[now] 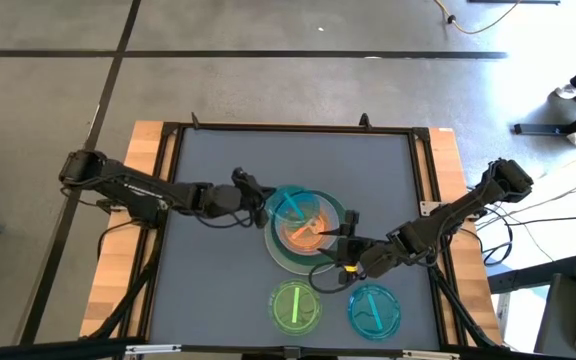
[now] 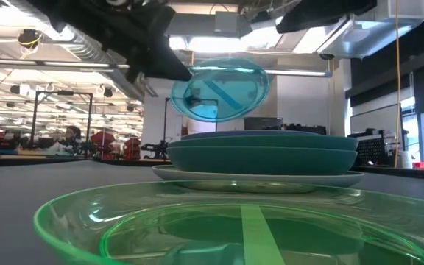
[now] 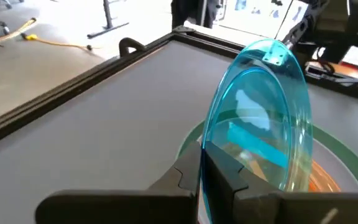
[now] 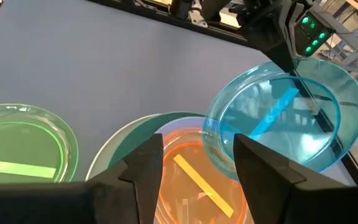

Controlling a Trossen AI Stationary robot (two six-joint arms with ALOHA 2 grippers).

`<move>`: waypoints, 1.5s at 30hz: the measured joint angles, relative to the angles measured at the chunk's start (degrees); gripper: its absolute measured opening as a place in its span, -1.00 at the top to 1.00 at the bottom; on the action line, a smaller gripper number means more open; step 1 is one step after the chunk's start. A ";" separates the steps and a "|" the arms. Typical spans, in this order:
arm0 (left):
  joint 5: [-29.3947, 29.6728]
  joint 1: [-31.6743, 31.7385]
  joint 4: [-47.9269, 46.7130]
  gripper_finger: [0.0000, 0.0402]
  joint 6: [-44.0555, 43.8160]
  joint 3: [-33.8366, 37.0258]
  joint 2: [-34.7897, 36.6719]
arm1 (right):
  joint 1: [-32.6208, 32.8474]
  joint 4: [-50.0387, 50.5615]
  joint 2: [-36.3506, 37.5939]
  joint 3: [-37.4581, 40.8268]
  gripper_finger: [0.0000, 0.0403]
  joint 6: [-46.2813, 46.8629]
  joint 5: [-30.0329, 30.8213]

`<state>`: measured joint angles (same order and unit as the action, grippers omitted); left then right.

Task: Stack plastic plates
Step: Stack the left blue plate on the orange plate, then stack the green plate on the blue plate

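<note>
Two grippers at mid-table. Left gripper (image 3: pixel 211 177): fingers clamped on the rim of a translucent cyan plate (image 1: pixel 293 204), held tilted in the air above the stack; the contact itself is partly masked by the plate's edge in the left wrist view. Right gripper (image 4: pixel 197 163): fingers spread apart and holding nothing, poised just over the stack's near side.

Held cyan plate: small, round, clear-walled, with a strip of blue tape across its base; the low view shows it lifted clear of the plates below.

Stack (image 2: pixel 262 153): larger opaque plates, teal and green rims visible over a pale bottom plate; how many lie in it cannot be told, as the upper ones cover the lower. Topmost is a small translucent orange plate (image 4: pixel 194 180) with a yellow tape strip, partly hidden by the held cyan plate and the right gripper from above.

Loose items near the table's front edge: a bright green plate (image 1: pixel 295 306), translucent, with a green tape strip, cut off at the bottom of the low view; beside it, apart, a second cyan plate (image 1: pixel 374 310).

Surface: grey table (image 1: pixel 208 270).
</note>
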<state>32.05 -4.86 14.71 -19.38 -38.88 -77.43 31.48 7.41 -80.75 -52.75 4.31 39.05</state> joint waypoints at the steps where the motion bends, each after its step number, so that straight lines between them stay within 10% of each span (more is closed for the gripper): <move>1: -1.16 0.44 1.06 0.96 -0.02 0.33 -0.43 | 0.00 0.24 0.00 0.00 0.08 0.02 0.00; 17: -7.87 1.11 9.21 0.89 -1.43 0.79 -13.22 | 0.00 0.78 0.00 0.00 0.08 0.38 0.00; 27: -17.18 0.95 8.99 0.52 0.96 0.34 -12.45 | 0.00 3.13 0.00 0.00 0.08 2.08 0.02; 39: -10.40 -3.50 3.60 0.51 6.03 0.29 -4.08 | 0.00 3.01 0.00 0.02 0.08 2.65 0.02; 45: -17.99 -5.61 3.32 0.51 8.45 0.29 -3.90 | -0.01 3.07 -0.02 0.02 0.08 2.82 0.02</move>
<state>14.06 -10.47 18.03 -10.93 -38.59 -81.32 31.47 10.48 -80.77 -52.73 7.14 39.07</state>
